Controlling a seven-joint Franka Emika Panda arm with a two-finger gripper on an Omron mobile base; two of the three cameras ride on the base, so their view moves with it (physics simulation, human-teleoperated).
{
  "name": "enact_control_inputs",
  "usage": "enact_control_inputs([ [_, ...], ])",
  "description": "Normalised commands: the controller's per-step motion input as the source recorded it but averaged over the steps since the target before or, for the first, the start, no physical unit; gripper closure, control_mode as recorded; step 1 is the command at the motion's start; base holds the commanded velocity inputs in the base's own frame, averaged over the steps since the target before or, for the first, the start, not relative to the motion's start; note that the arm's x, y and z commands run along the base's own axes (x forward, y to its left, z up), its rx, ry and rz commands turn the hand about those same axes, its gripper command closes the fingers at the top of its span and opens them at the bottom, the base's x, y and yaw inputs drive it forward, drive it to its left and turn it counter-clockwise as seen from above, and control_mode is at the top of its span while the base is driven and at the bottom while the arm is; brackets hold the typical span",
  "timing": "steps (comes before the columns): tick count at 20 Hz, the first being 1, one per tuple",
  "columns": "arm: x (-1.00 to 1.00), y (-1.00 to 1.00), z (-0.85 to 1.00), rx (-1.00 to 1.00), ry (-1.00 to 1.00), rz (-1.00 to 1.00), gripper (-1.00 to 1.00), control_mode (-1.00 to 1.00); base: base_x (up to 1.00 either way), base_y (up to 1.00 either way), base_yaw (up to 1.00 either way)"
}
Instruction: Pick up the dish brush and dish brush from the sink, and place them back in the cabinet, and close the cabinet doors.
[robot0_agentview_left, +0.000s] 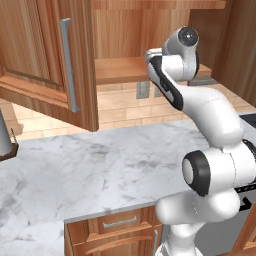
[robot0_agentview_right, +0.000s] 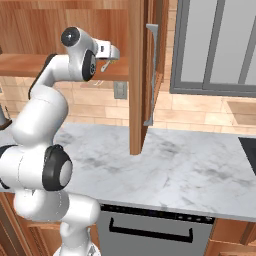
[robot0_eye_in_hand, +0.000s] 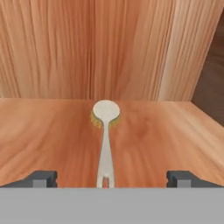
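Gripper (robot0_eye_in_hand: 112, 178): jaws spread wide, holding nothing, fingertips low in the hand view.
Brush (robot0_eye_in_hand: 105, 140): centre of the hand view, lying flat on the shelf, head away from the gripper, handle end between the fingertips, touching neither.
Cabinet (robot0_eye_in_hand: 52, 131): doors (robot0_agentview_left: 50, 60) open, upper left of the left base view.
Counter (robot0_agentview_left: 100, 165): marble, lower half.

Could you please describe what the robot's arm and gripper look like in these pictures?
The arm is made of glossy white, rounded links with dark bands and round dark caps at its joints. One cap near the wrist bears a grey disc. The gripper has two small, dark grey, blocky finger tips. No cables or markings can be made out.
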Motion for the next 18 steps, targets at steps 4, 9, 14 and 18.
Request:
enact_control_inputs([
  [4, -0.74, 0.00, 0.00, 0.00, -0.02, 0.00, -1.00, -1.00, 0.00, 0.00, 0.00],
  [9, -0.88, 0.00, 0.00, 0.06, 0.01, 0.00, -1.00, -1.00, 0.00, 0.00, 0.00],
  [14, -0.89, 0.00, 0.00, 0.08, 0.05, 0.00, -1.00, -1.00, 0.00, 0.00, 0.00],
  [18, -0.72, 0.00, 0.02, 0.04, 0.06, 0.00, -1.00, -1.00, 0.00, 0.00, 0.00],
])
